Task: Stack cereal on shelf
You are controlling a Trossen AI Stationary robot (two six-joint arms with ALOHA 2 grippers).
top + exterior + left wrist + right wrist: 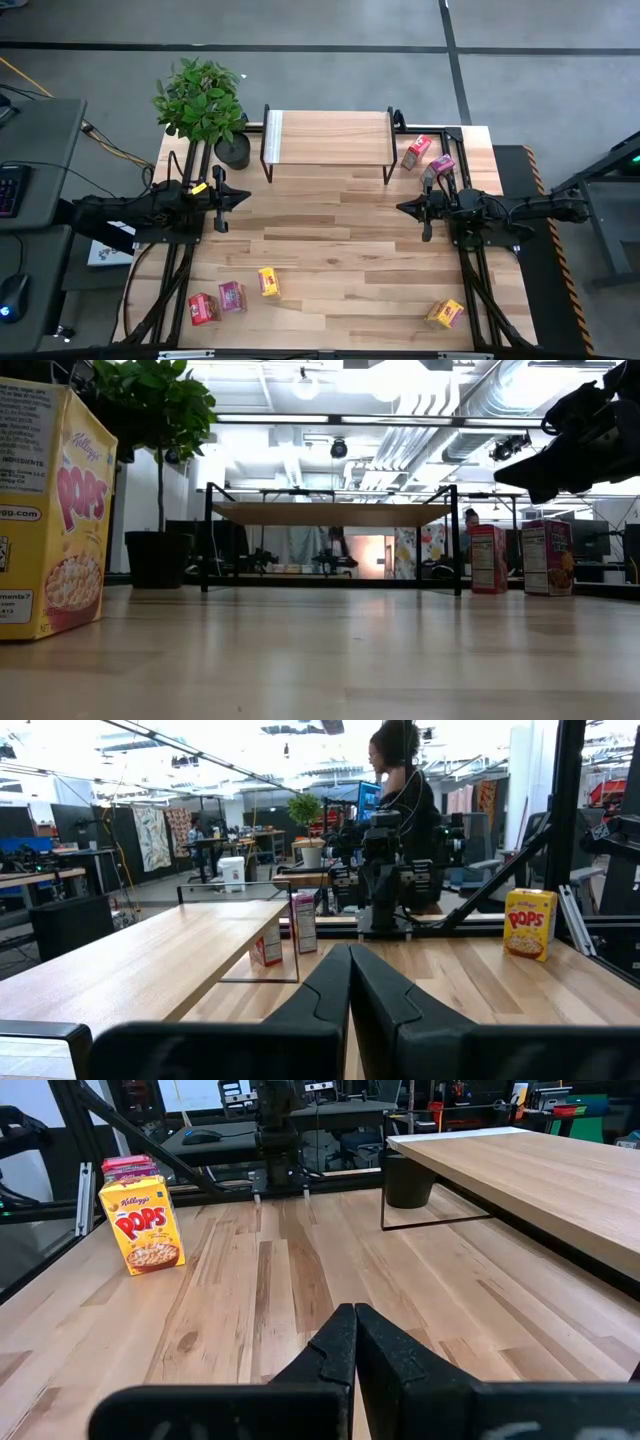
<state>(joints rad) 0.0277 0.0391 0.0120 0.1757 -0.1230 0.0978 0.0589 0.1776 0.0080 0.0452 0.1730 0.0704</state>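
Opening step, judged from the layout: the left gripper (pixel 243 196) and right gripper (pixel 402 208) hover clenched and empty over mid-table, and the shelf (pixel 328 138), a pale wood-grain slab on thin black wire legs, bears nothing. The cereal, small glossy cardboard boxes, lies scattered: a red box (pixel 417 151) and a pink box (pixel 441 165) just beside the shelf's right end, and a red box (pixel 203 307), a pink box (pixel 232 296) and two yellow boxes (pixel 269 282) (pixel 446 313) along the near edge. The next move probably calls for one gripper to part its fingers and descend squarely over a box's flat sides.
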